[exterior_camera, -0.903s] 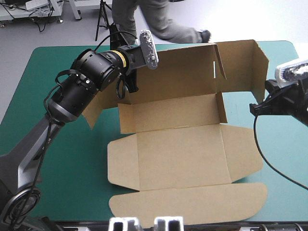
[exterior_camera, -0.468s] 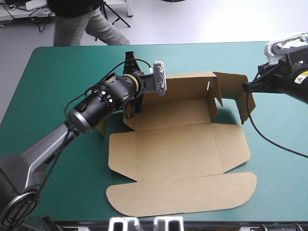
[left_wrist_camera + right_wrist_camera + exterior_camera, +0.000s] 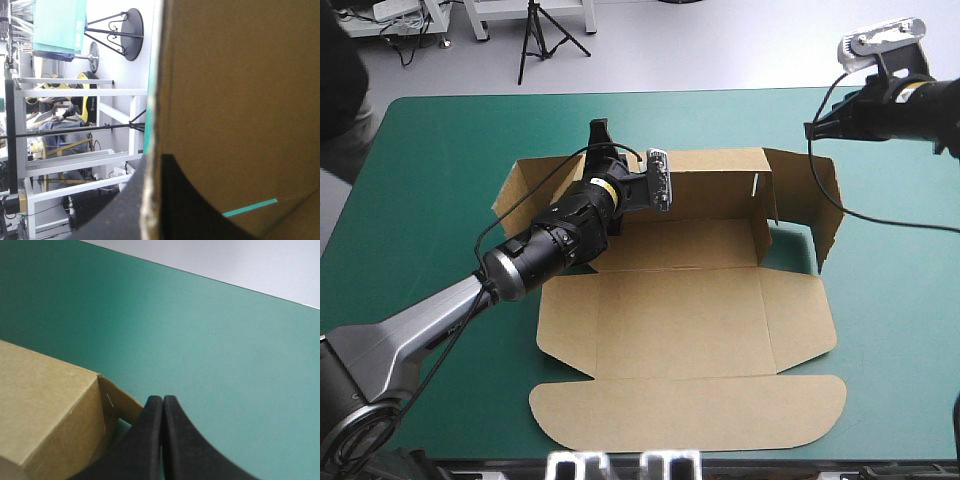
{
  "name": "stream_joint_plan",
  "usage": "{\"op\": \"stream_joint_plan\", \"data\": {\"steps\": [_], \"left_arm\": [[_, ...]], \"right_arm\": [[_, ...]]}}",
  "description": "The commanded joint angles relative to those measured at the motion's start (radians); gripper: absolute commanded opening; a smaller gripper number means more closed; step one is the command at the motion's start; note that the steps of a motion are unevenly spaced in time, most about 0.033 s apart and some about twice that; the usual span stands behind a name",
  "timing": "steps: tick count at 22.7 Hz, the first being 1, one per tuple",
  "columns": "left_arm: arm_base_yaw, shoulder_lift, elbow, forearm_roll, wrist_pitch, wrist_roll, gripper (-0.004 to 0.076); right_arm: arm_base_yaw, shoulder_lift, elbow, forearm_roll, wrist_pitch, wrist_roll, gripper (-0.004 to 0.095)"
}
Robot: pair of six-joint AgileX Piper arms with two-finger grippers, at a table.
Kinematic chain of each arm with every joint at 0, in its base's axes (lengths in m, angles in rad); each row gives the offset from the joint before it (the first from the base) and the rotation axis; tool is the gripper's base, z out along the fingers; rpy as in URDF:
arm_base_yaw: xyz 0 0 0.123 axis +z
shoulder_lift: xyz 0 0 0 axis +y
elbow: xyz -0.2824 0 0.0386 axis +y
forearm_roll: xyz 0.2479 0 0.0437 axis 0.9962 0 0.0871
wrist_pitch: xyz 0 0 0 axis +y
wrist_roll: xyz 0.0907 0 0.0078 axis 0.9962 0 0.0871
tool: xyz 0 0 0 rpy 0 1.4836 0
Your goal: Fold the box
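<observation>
Two grippers are working the brown box point(image 3: 680, 320), which is lying at the middle of the table point(image 3: 440, 150), long axis left to right. The left gripper point(image 3: 601, 142) is pinching its raised back wall point(image 3: 710, 175). The right gripper point(image 3: 812, 129), closed and empty, is hovering close by the upright right-end flap point(image 3: 826, 205).

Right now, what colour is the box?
Plain brown, no print. The box shows best in the high view.

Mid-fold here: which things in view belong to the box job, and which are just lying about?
Part of the job:
the box, far wall raised
left tool, shut on that far wall
right tool, shut and empty, by the raised right flap

Just lying about:
the teal-green cover under the box
the tripod and racks beyond the table
</observation>
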Motion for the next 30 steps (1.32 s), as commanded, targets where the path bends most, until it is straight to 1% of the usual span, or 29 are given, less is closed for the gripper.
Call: {"op": "stream_joint_plan", "data": {"steps": [1,4,7,10,12,13,14,15,17,20,21,23,25,26,27,28,30], "left_arm": [[-0.003,-0.053,-0.024,0.079,-0.035,-0.072,-0.0009],[-0.002,-0.053,-0.024,0.084,-0.064,-0.09,-0.0009],[-0.002,-0.053,-0.023,0.086,-0.064,-0.096,-0.0009],[-0.002,-0.053,-0.023,0.099,-0.06,-0.106,-0.0009],[-0.002,-0.053,-0.023,0.16,-0.053,-0.167,-0.0009],[-0.002,-0.053,-0.021,0.212,-0.049,-0.24,-0.0009],[-0.002,-0.053,-0.019,0.223,-0.049,-0.255,-0.0009],[-0.002,-0.053,-0.019,0.226,-0.049,-0.258,-0.0009],[-0.002,-0.049,-0.012,0.226,-0.049,-0.258,-0.0009],[-0.001,-0.042,-0.01,0.227,-0.019,-0.258,-0.0009],[0.006,-0.04,-0.01,0.225,-0.017,-0.262,-0.0009],[0.008,-0.04,-0.01,0.222,-0.015,-0.269,-0.0009],[0.008,-0.039,-0.01,0.217,-0.015,-0.269,-0.0009],[0.008,-0.038,-0.01,0.215,-0.015,-0.269,-0.0009],[0.008,-0.035,-0.01,0.215,-0.015,-0.269,-0.0009],[0.008,-0.033,-0.008,0.215,-0.015,-0.262,-0.0009],[0.008,-0.024,-0.007,0.212,-0.011,-0.241,-0.0009]], "right_arm": [[0.004,0.095,-0.135,0.013,0.021,-0.001,-0.0019],[0.004,0.217,-0.237,0.013,0.075,0.026,-0.0019],[0.004,0.322,-0.323,0.029,0.123,0.048,-0.0019],[0.004,0.376,-0.333,0.067,0.105,0.04,-0.0019],[0.004,0.398,-0.329,0.063,0.105,0.037,-0.0019],[-0.007,0.408,-0.303,0.074,0.11,0.035,-0.0019],[-0.011,0.411,-0.292,0.086,0.121,0.025,-0.0019],[-0.024,0.415,-0.266,0.136,0.17,-0.011,-0.0019],[-0.031,0.399,-0.223,0.185,0.174,-0.02,-0.0019],[-0.031,0.362,-0.18,0.192,0.176,-0.02,-0.0019],[-0.031,0.334,-0.14,0.232,0.176,-0.024,-0.0019],[-0.031,0.293,-0.074,0.291,0.176,-0.06,-0.0019],[-0.031,0.26,-0.012,0.303,0.174,-0.078,-0.0019],[-0.031,0.248,0.031,0.308,0.174,-0.116,-0.0019],[-0.036,0.237,0.072,0.319,0.169,-0.15,-0.0019],[-0.044,0.221,0.126,0.352,0.137,-0.18,-0.0019],[-0.07,0.182,0.243,0.454,0.047,-0.283,-0.0019]]}}
